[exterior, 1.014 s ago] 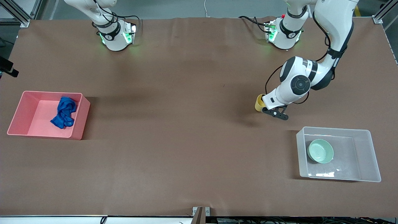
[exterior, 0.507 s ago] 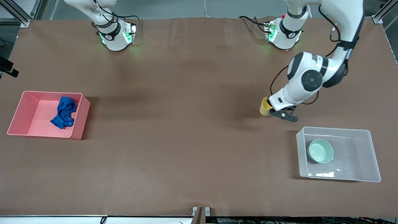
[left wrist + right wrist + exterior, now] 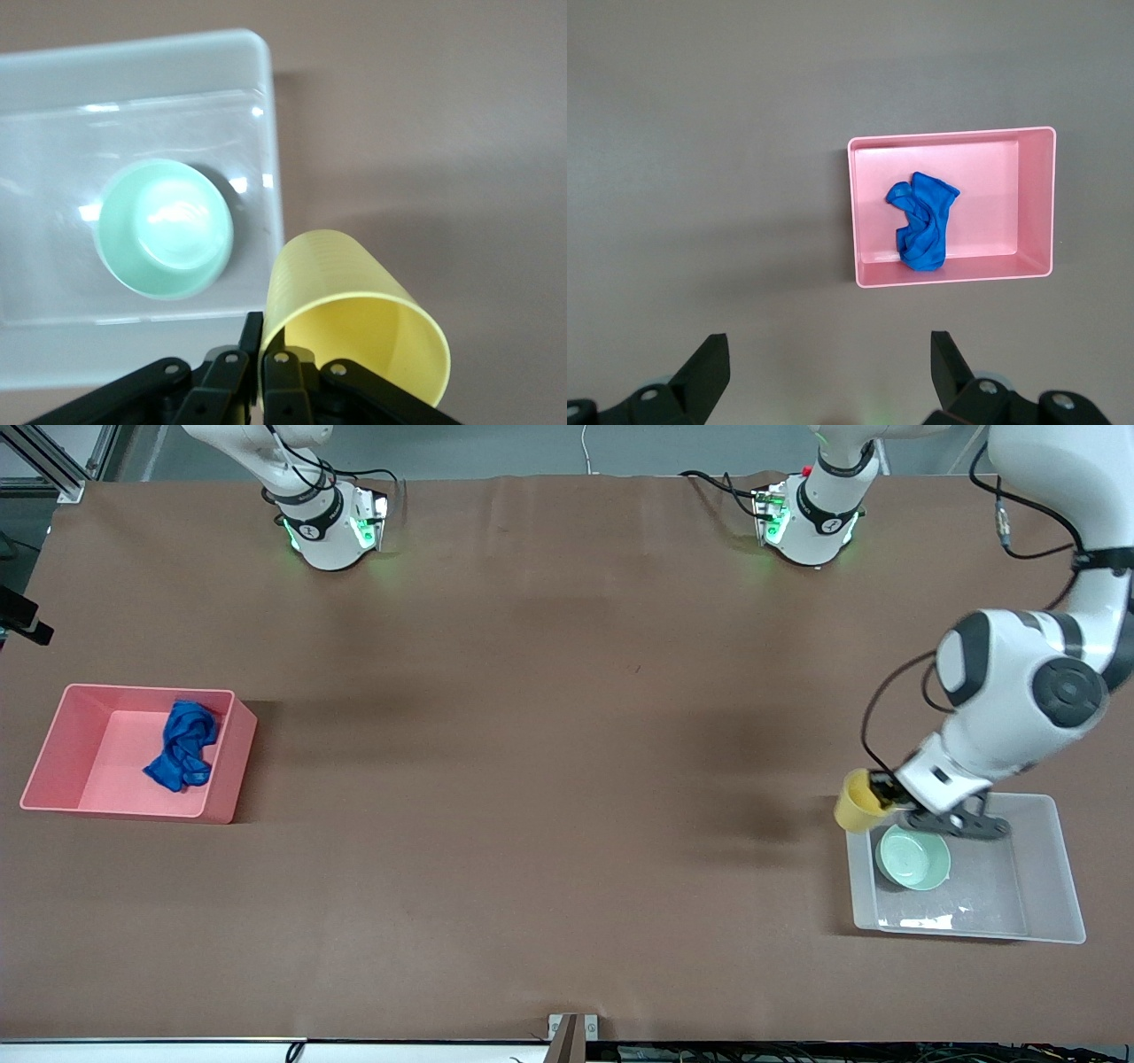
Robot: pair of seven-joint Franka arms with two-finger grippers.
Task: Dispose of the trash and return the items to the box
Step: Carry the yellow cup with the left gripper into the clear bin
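My left gripper (image 3: 886,795) is shut on the rim of the yellow cup (image 3: 856,802) and holds it in the air over the corner of the clear box (image 3: 1054,868). In the left wrist view the cup (image 3: 354,314) hangs beside the box wall (image 3: 266,124), pinched at its rim. The mint-green bowl (image 3: 912,856) lies in the box; it also shows in the left wrist view (image 3: 165,227). The blue rag (image 3: 183,745) lies in the pink bin (image 3: 53,744). My right gripper (image 3: 828,359) is open and empty, high above the table; the rag (image 3: 923,220) shows below it.
The pink bin (image 3: 1036,199) stands at the right arm's end of the table, the clear box at the left arm's end. Both arm bases (image 3: 328,522) stand along the table's edge farthest from the front camera.
My left gripper has carried the yellow cup from the bare table toward the front camera and the left arm's end, to the corner of the clear box. The right arm has not moved.
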